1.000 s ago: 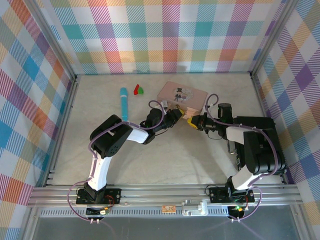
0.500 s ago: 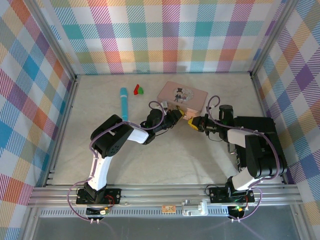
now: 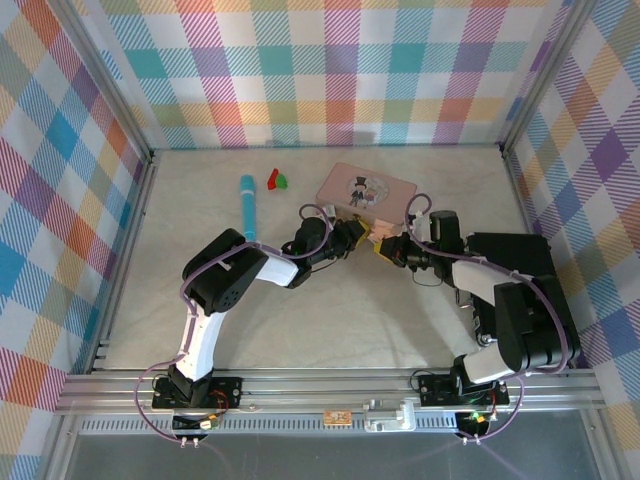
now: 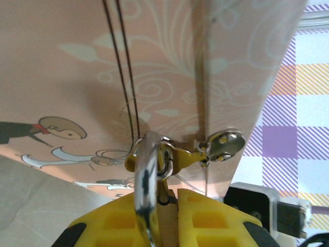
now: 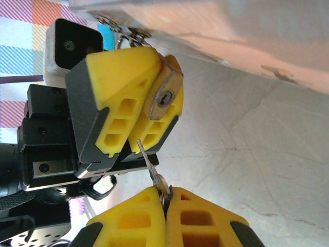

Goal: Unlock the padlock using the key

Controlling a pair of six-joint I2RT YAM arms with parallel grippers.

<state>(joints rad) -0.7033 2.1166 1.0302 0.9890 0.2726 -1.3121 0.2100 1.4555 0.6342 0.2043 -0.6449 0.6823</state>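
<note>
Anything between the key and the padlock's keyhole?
Nothing visible blocks the keyhole: the padlock, clamped in the left gripper, shows its keyed face bare. The key in the right gripper has its tip low, by the left gripper's yellow finger.

1. The black-jointed left arm [image 3: 197,340] has a white lower link; the bulkier black right arm [image 3: 515,300] has one too.
2. Thin lilac-grey cables [image 3: 183,288] loop along both arms from the black bolted bases [image 3: 195,390].
3. The left gripper [image 5: 162,85] has yellow plastic fingers with rectangular pockets, backed by dark grey shells.
4. A white square camera block [image 5: 74,46] with a black lens sits behind it.
5. The right gripper [image 5: 165,198] has matching yellow fingers with dark corners.
</note>
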